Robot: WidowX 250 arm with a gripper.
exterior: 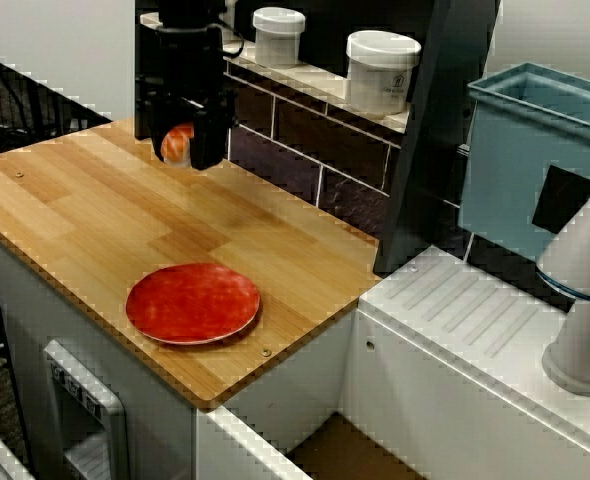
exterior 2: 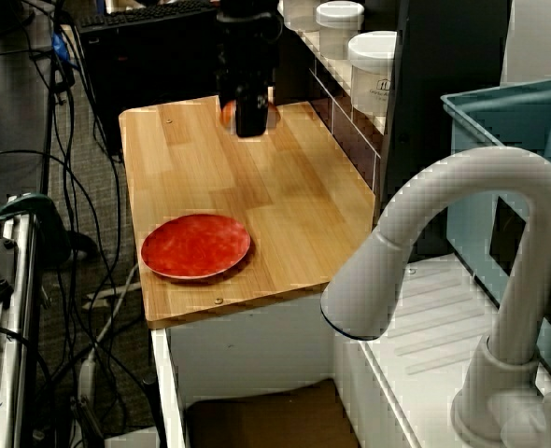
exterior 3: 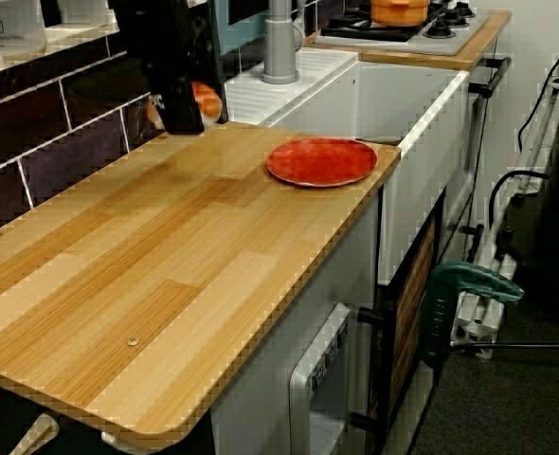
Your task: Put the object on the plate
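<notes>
The object [exterior: 178, 143], a small toy sushi piece with an orange-red top over a pale base, sits between the fingers of the gripper [exterior: 182, 150], which is closed on it and holds it above the back part of the wooden counter [exterior: 95, 215]. In the view from the front only a rounded orange and whitish patch shows between the dark fingers; in the view from the sink side little more than an orange edge peeks out, so whether the stripes face up or sideways is hard to tell.

The likely risks follow from that small, partly hidden hold. The piece is wider than one finger, so a shallow pinch could let it slip or twist during the carry and drop onto the bare wood. It may also bounce or slide off the glossy surface if let go from too high, or land on the rim if released early.

The plate [exterior: 193, 302], round, shallow and red-orange, lies well apart from the gripper, toward the counter's front edge, with nothing on it. Behind the gripper, white jars [exterior: 382, 70] stand on a tiled ledge.
</notes>
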